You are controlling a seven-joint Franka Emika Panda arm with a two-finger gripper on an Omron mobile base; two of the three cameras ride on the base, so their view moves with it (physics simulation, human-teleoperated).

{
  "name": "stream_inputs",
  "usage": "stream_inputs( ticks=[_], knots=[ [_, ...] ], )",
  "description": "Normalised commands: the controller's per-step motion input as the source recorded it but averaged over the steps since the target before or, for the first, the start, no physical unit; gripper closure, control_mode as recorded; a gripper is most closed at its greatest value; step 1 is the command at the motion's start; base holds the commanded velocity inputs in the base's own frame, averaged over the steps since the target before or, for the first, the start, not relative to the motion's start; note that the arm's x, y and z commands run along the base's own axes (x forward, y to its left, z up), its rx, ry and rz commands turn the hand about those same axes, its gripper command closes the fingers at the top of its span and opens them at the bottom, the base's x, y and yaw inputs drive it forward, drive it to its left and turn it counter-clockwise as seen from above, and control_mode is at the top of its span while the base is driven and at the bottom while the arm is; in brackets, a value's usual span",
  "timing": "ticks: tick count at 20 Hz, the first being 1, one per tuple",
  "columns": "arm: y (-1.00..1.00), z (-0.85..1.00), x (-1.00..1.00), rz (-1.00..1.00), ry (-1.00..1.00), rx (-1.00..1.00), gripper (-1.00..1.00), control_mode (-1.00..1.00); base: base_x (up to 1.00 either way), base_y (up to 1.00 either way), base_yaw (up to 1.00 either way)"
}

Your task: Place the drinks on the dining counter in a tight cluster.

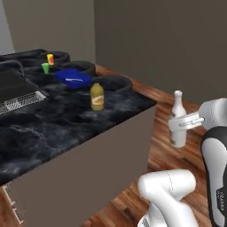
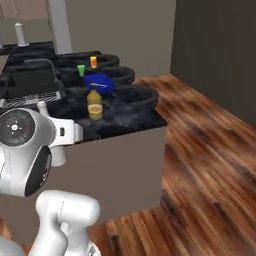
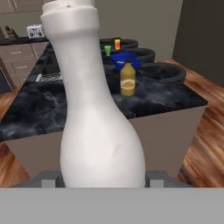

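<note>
My gripper is shut on the slim white bottle, holding it upright in the air past the near right corner of the dining counter, above the wooden floor. In the hand view the white bottle stands large between my fingertips. The yellow-orange juice jug stands upright on the black marble near the counter's near edge, also seen as the jug and the jug. In the right base view my arm hides most of the white bottle.
A blue bowl lies behind the jug, with a green cup and a yellow cup farther back. Curved dark stool backs line the far edge. A sink with a rack sits left. Wooden floor lies right.
</note>
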Motion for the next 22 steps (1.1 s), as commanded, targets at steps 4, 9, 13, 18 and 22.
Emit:
stream_inputs(
  ticks=[4,9,13,18,22],
  knots=[
    [0.00,0.00,0.00,0.00,0.00,0.00,1.00,1.00,0.37,-1.00,0.37],
    [0.00,0.00,0.00,0.00,0.00,0.00,1.00,1.00,0.86,-0.40,0.22],
    [0.00,0.00,0.00,0.00,0.00,0.00,1.00,1.00,0.82,-0.06,0.26],
    [0.00,0.00,0.00,0.00,0.00,0.00,1.00,1.00,0.49,-0.12,0.29],
    [0.00,0.00,0.00,0.00,0.00,0.00,1.00,1.00,0.37,-0.46,0.30]
  ],
)
